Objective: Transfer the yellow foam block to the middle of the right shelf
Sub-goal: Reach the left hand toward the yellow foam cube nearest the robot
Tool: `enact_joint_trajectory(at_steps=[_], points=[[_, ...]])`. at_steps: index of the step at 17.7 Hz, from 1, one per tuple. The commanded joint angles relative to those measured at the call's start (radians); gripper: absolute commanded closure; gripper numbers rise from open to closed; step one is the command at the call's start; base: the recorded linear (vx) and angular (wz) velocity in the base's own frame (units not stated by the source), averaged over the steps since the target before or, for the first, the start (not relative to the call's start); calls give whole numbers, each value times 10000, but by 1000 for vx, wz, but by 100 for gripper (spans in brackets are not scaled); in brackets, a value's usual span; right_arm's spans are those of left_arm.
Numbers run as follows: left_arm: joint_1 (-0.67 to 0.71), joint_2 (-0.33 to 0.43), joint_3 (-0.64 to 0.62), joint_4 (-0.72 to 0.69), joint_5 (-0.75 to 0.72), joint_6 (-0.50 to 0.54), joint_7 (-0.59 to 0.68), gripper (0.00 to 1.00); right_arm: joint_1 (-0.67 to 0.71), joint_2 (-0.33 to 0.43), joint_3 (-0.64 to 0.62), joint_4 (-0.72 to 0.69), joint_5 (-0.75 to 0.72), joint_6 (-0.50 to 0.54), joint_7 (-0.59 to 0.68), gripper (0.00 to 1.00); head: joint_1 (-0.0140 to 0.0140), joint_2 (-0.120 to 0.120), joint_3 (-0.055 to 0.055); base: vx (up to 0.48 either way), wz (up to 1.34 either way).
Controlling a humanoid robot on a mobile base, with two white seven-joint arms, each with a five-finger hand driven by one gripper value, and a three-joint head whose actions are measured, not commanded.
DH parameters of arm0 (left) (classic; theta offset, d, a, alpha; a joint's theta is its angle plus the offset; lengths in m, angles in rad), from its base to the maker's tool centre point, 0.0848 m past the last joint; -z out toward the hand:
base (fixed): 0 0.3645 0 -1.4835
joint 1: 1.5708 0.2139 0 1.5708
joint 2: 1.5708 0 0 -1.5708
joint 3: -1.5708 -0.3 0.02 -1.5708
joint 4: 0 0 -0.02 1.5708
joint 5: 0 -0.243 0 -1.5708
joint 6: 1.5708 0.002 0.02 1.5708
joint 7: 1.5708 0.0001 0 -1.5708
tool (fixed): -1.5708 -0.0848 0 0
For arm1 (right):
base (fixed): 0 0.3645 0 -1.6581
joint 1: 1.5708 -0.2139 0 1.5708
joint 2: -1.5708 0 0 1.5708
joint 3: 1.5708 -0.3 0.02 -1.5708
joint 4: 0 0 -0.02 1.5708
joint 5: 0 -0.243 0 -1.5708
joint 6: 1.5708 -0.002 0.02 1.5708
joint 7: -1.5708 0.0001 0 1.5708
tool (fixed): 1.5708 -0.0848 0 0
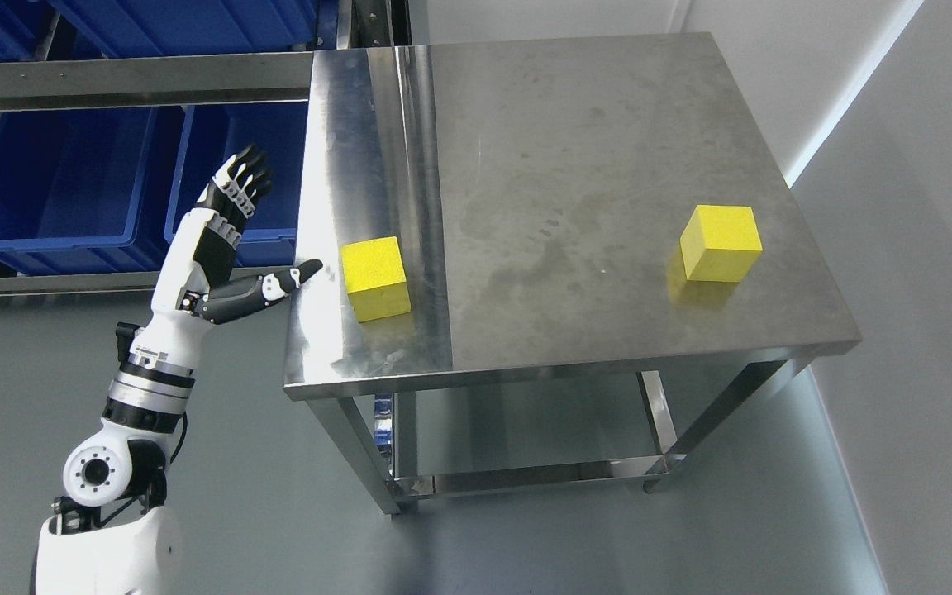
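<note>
Our left hand (224, 240) is raised beside the left edge of the steel table (592, 149), its arm coming up from the lower left of the head view. The four fingers (246, 178) are straight and held close together, pointing up and away, while the thumb (278, 285) sticks out sideways toward the table, its tip over the table's left edge. The hand holds nothing.

Just beside the thumb tip, but not touching it, we see a yellow foam block (375, 277) sitting flat on the shinier left strip of the tabletop, near the front. A second yellow block (720, 242) rests well apart from the first, close to the table's right edge.

Behind our hand, to the left of the table, stands a metal rack (112, 83) holding blue bins (54, 190) on its levels. Under the tabletop we can make out the table's legs and a lower crossbar above the grey floor (278, 496). A white wall (922, 248) runs along the right side.
</note>
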Motion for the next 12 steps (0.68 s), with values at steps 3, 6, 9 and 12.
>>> enact_joint_trajectory(at_steps=[3,6,9,12], points=[[363,1062,55,-70,170,-164,-1652,3,-30,-175,0,-175,-15,8,1,0,0,0,0,0,0],[209,1384,-542,481,-196,-164,-1778,4,-30,-175,0,-175,0,8,1,0,0,0,0,0,0],[-158,1462,-774,942,-1299,-180,-1778,4,-15,-175,0,-175,0,8,1,0,0,0,0,0,0],[-496,1462,-790,1325,-1930,-164,-1778,4,-30,-175,0,-175,0,8,1,0,0,0,0,0,0]])
